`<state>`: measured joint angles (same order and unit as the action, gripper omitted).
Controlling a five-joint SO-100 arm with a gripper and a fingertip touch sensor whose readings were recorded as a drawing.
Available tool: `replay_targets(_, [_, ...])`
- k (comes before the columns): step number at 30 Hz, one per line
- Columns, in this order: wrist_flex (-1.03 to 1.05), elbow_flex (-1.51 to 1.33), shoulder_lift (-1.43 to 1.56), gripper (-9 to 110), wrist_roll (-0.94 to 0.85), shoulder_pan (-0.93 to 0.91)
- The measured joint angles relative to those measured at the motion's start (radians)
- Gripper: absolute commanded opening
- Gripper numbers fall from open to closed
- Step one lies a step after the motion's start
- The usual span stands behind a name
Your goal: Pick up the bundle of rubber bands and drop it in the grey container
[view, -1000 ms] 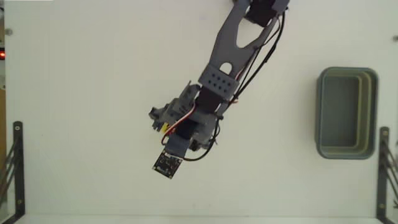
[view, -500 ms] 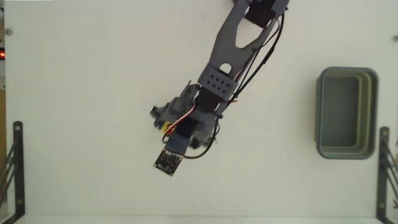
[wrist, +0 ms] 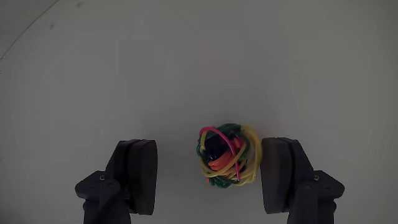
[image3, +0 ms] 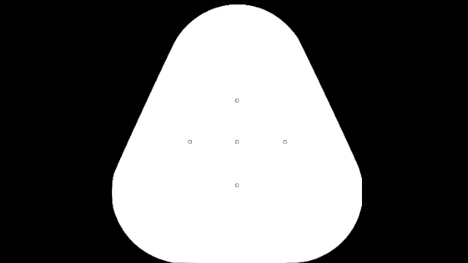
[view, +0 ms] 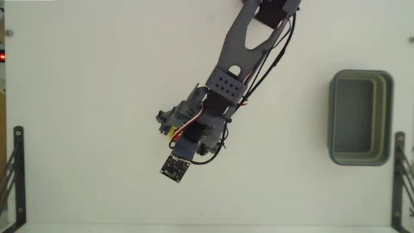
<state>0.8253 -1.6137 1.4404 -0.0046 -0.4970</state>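
Two dark fingers (wrist: 135,176) frame the bottom of the wrist view, and we see them spread wide apart, the claw released and holding nothing. Between them the gripper (wrist: 208,177) has the bundle of rubber bands (wrist: 227,155) lying on the pale table (wrist: 186,62). The clump is a loose knot of yellow, green, red and pink loops, and it sits nearer the finger on the right of that view, just beside it; we cannot tell whether a yellow loop touches that finger. A clear gap of bare table separates the bundle from the finger on the left of the wrist view.

From the fixed view, looking down, we see the arm (view: 236,48) reach from the top edge toward the middle of the white table (view: 90,77), with the gripper (view: 169,129) pointing down over the surface. The bundle itself is hidden under the arm's head there; only a speck of yellow shows beside the red and black wires. The grey container (view: 359,117) stands well apart, near the right edge of the fixed view, upright, with nothing visible inside it. Black brackets (view: 14,175) stand at the lower left and lower right corners
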Motion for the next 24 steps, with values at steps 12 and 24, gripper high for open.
replay_targets(12, [-0.017,-0.018,0.0,110,0.0,0.0])
replay_targets(24, [-0.023,-0.018,0.0,110,0.0,0.0])
